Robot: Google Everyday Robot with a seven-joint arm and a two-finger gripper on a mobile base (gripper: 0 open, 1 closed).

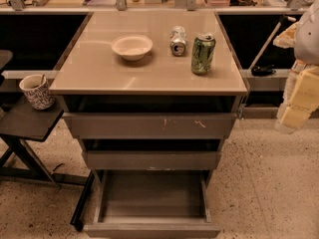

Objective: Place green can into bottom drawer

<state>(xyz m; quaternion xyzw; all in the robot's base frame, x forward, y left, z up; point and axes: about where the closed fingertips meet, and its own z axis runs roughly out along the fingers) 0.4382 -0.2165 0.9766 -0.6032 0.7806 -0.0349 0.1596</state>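
Note:
The green can (203, 54) stands upright on the cabinet top (99, 71), near its right edge. The bottom drawer (152, 230) is pulled out toward me, and its tray shows nothing inside. The two drawers above it are pulled out only slightly. My gripper (297, 108), with pale yellow pads, hangs at the far right of the view. It is off the cabinet's right side, higher than the can and well apart from it. It holds nothing that I can see.
A white bowl (132, 47) sits mid-top. A silver-white can (178, 40) lies on its side just left of the green can. A patterned cup (37, 91) stands on a dark side table (25, 121) at the left. A cluttered shelf runs along the back.

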